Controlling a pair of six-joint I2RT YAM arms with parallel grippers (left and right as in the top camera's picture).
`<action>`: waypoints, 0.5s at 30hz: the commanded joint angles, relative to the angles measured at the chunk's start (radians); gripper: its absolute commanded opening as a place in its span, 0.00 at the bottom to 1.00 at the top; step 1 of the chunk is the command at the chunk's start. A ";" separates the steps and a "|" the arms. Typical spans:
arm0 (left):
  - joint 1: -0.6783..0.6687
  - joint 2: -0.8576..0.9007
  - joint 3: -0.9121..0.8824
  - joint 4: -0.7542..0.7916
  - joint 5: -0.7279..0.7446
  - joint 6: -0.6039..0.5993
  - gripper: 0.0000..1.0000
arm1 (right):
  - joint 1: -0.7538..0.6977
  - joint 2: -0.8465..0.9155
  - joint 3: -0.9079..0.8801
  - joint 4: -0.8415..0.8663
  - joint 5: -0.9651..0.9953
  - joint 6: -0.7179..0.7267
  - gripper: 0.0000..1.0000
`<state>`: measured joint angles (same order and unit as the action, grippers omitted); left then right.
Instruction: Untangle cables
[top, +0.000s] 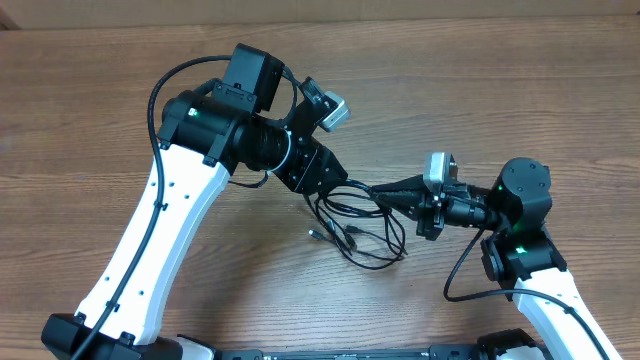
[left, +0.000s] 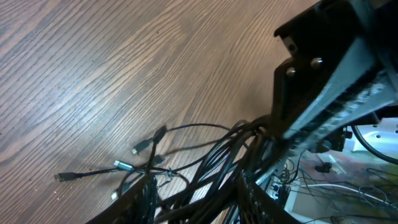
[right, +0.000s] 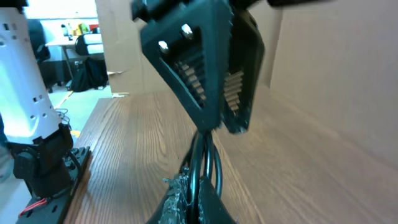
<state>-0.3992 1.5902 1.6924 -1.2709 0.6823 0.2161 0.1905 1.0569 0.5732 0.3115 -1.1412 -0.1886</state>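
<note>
the cables (left: 217, 158) hang in a tangle above the tabletop (top: 100, 100) between the grippers. the right gripper (top: 378, 190) is clenched on them; the left gripper (top: 337, 187) is released, with cables passing between its fingers (left: 140, 202).

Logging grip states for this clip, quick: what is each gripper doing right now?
Left gripper: cables run between its fingers; gripped or loose cannot be told.
Right gripper: shut on the cables.
</note>
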 joint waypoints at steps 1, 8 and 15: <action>-0.002 0.009 0.025 0.000 0.025 0.012 0.42 | -0.001 -0.007 0.011 0.066 -0.043 0.008 0.04; -0.004 0.009 0.025 -0.001 0.026 0.011 0.43 | -0.001 -0.008 0.011 0.087 -0.043 0.008 0.04; -0.042 0.009 0.025 0.000 0.024 0.013 0.44 | -0.001 -0.007 0.011 0.159 -0.043 0.045 0.04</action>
<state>-0.4149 1.5902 1.6924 -1.2701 0.6888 0.2161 0.1905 1.0569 0.5728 0.4282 -1.1763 -0.1810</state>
